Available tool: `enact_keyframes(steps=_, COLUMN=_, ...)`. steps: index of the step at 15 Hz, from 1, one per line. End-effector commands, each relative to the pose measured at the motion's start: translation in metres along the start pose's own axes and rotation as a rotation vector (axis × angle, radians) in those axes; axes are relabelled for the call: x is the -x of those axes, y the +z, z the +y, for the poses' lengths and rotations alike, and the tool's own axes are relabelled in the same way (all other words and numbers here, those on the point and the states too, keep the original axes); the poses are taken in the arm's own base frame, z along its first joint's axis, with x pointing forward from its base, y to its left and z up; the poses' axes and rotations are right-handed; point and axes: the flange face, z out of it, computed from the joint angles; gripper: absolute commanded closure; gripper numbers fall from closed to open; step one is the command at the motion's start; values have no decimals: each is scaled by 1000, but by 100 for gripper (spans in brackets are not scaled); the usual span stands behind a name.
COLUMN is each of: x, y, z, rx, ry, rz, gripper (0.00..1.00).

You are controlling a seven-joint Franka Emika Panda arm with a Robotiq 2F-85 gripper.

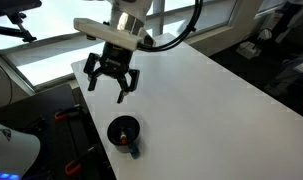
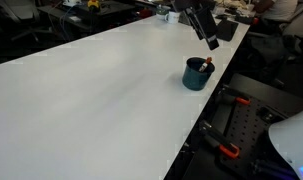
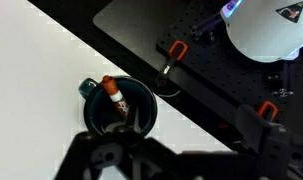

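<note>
My gripper (image 1: 112,82) hangs open and empty above the white table (image 1: 201,100). A dark blue mug (image 1: 124,131) stands below it near the table's front edge, with an orange-and-white marker (image 3: 114,96) standing inside it. In an exterior view the gripper (image 2: 203,27) is up above the mug (image 2: 196,73). In the wrist view the mug (image 3: 119,108) lies just ahead of the dark blurred fingers at the bottom of the frame.
The table edge runs close by the mug. Beyond it is a black frame with orange clamps (image 3: 175,52) and a white robot base (image 3: 263,25). Chairs and clutter stand at the table's far side (image 2: 111,8).
</note>
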Motion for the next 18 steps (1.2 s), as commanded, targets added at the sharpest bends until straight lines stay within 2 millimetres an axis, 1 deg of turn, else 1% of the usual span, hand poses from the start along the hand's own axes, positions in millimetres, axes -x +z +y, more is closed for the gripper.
enact_keyframes(steps=1, x=-4, y=-2, z=11, rx=0, ry=-2, rz=-3, gripper=0)
enact_keyframes(steps=4, x=-4, y=-1, z=29, rx=-22, ry=10, rz=5, gripper=0)
enact_keyframes(steps=7, x=-6, y=3, z=52, rx=-62, ry=20, rz=5, gripper=0)
enact_keyframes(steps=11, x=-14, y=16, z=74, rx=-119, ry=9, rz=-10, gripper=0)
enact_keyframes(steps=12, x=-17, y=20, z=76, rx=-134, ry=-7, rz=-16, gripper=0)
enact_keyframes(steps=13, x=-11, y=19, z=69, rx=-99, ry=19, rz=-11, gripper=0)
enact_keyframes(steps=15, x=-17, y=25, z=75, rx=-116, ry=9, rz=-19, gripper=0)
enact_keyframes(steps=18, x=-20, y=27, z=77, rx=-119, ry=9, rz=-22, gripper=0)
